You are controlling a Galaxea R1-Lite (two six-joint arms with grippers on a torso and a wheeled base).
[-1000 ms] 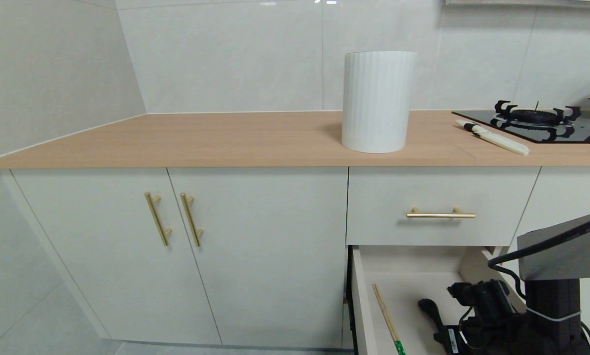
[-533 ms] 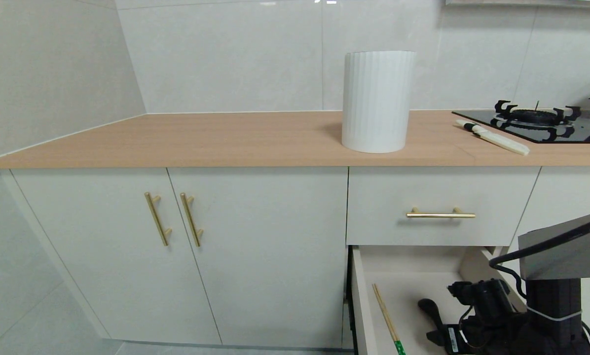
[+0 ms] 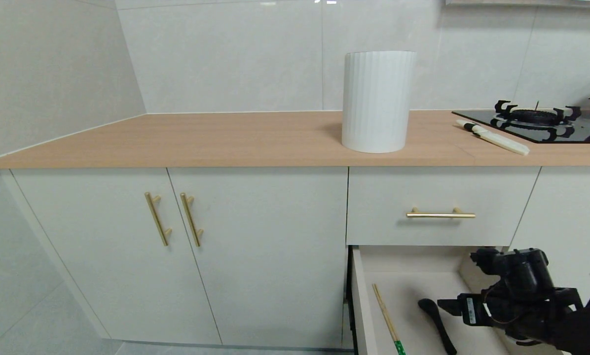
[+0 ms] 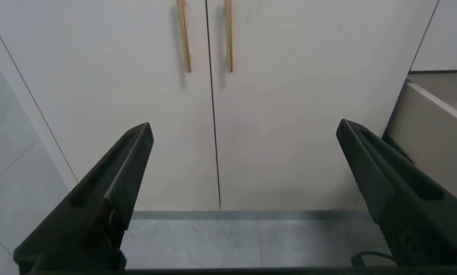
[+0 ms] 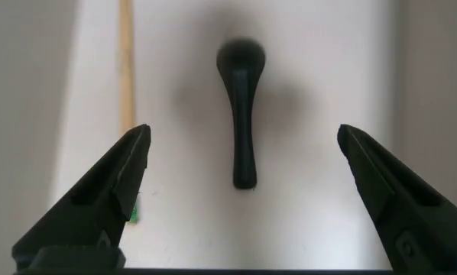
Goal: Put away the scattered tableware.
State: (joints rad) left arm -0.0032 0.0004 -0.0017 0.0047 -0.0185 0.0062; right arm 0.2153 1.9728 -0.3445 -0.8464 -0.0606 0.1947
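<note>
Now: left gripper (image 4: pixel 241 131) wide, facing cabinet doors (image 4: pixel 290 114). Chopsticks (image 3: pixel 387 315), black spoon (image 3: pixel 438 325) lying in open drawer (image 3: pixel 361 296); right gripper (image 5: pixel 241 145) wide above spoon. Release step looks done; next likely needs lift to desk (image 3: pixel 226 138) for knife (image 3: pixel 492 137), far right.

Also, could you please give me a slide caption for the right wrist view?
Right gripper, jaws open, hovering above a black spoon and chopsticks lying in the open drawer.

A tall white ribbed canister (image 3: pixel 378 101) stands upright on the wooden worktop (image 3: pixel 201 140). A black gas hob (image 3: pixel 536 123) sits to the canister's right. A closed drawer (image 3: pixel 438 187) lies directly below the canister, and two cupboard doors (image 3: pixel 255 256) with gold bar handles (image 3: pixel 157 219) are below-left.
</note>
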